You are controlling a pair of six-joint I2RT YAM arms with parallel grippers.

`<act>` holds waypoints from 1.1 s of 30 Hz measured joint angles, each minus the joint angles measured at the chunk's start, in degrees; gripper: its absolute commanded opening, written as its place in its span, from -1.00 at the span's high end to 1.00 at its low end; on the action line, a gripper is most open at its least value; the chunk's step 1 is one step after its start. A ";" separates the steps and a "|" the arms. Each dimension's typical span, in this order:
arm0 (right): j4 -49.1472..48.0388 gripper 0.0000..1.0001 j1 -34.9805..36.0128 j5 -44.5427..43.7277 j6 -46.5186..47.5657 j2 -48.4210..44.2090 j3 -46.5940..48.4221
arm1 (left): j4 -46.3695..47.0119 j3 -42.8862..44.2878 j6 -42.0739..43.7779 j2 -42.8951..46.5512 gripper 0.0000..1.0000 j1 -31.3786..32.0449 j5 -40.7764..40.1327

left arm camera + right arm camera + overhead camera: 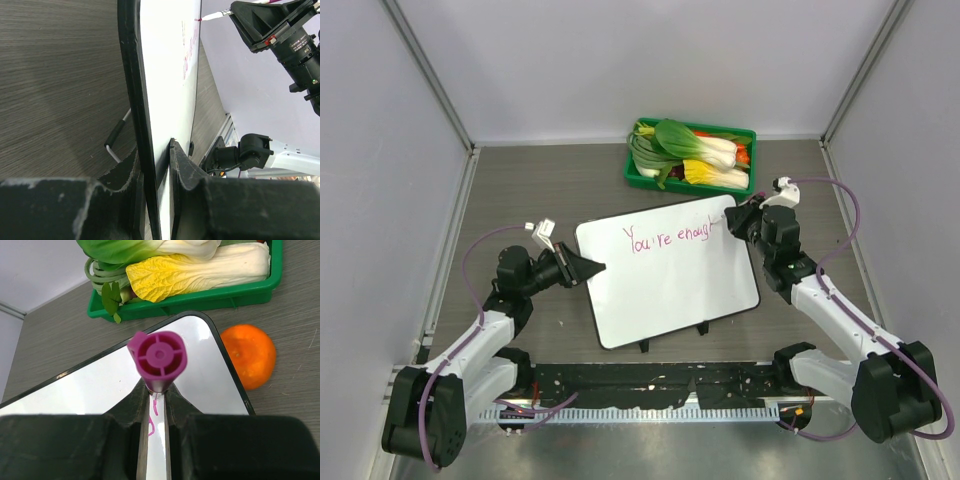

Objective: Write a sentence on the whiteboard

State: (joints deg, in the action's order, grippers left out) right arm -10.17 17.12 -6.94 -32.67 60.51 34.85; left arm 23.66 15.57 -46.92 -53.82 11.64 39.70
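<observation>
Whiteboard point(670, 285) resting on grey wood-grain table point(520, 190), pale walls point(620, 60) enclosing it, left jaws clamping board's edge, right jaws gripping marker point(157, 357) at sentence's point(670, 238) end

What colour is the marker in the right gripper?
The marker in the right gripper is magenta-purple; the right wrist view shows it best.

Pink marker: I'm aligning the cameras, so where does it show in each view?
Top external: pink marker at the writing's right end.
Left wrist: marker at the top edge, tip at the whiteboard.
Right wrist: marker centre, seen end-on.
Shared landmark: whiteboard.
</observation>
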 measured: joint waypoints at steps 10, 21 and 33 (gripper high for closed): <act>0.04 0.99 -0.24 -0.28 0.22 -0.09 -0.15 | 0.00 0.02 0.00 0.00 1.00 0.04 -0.04; 0.61 0.99 -0.37 0.37 0.63 -2.47 -2.45 | 0.00 0.02 0.00 0.02 1.00 0.15 -0.15; 2.67 0.99 -0.37 0.66 0.85 -5.31 -3.87 | 0.00 0.04 0.00 0.11 1.00 0.26 -0.26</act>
State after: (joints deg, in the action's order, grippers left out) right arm -7.51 16.75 -6.28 -31.81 55.20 30.98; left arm 23.66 15.62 -46.92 -53.71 11.90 39.44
